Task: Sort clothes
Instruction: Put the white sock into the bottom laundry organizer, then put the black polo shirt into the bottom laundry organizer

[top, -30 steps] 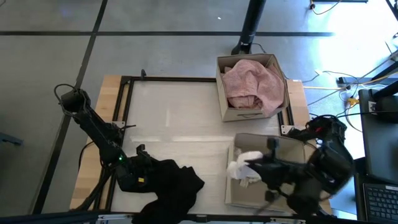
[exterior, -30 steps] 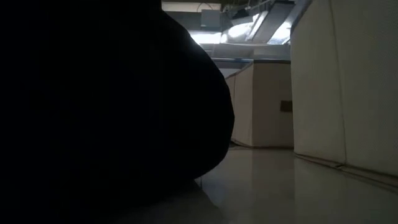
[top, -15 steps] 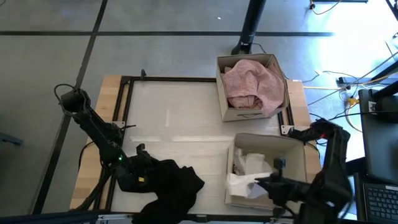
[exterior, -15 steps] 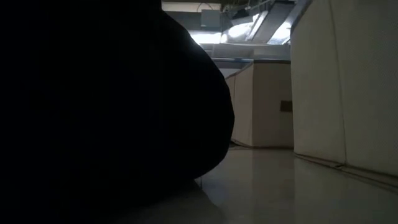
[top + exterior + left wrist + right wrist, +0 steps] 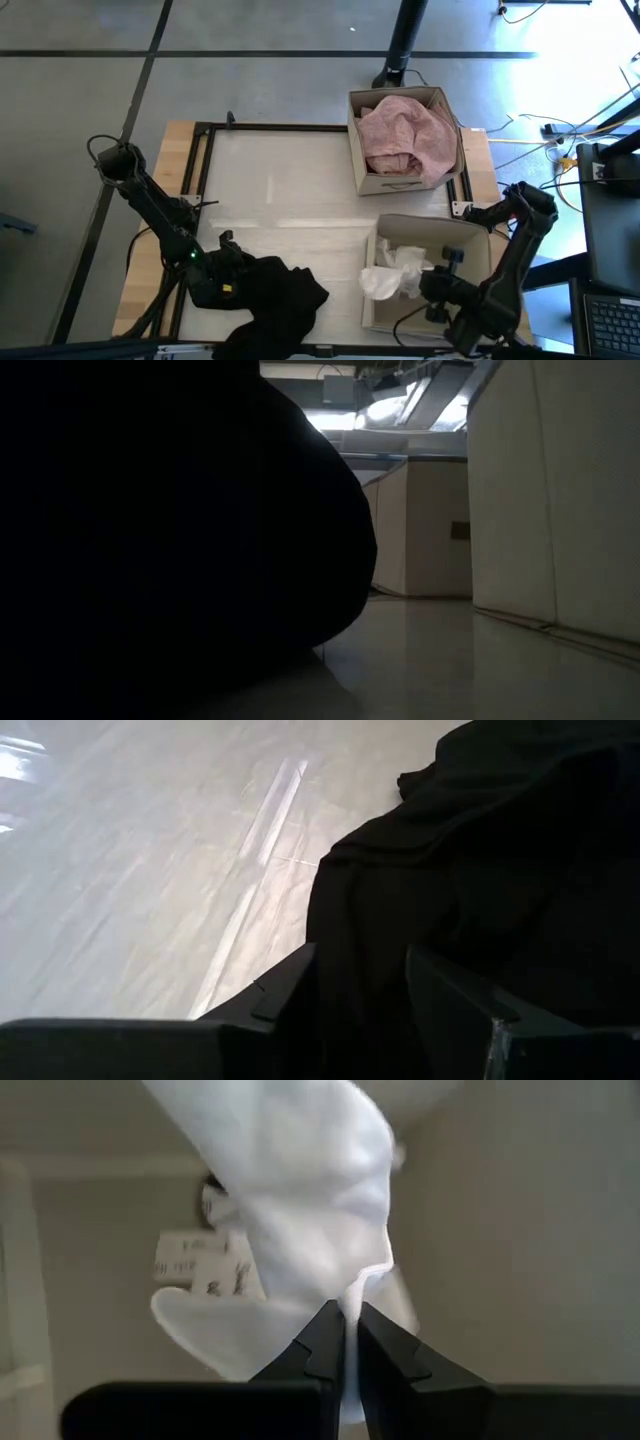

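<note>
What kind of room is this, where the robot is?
Probably a robot lab or workshop, not a home: a bare concrete floor with cables lying across it, a laptop beside the table, and cardboard boxes for sorting clothes.

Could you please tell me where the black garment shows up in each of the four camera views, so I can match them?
High view: the black garment lies at the table's near edge, beside the left hand.
Low view: a dark mass fills the left side; likely the garment, but I cannot be sure.
Left wrist view: it lies ahead of and between the hand's fingers.
Right wrist view: not in it.
Shared landmark: the pale tabletop, also visible in the left wrist view.
</note>
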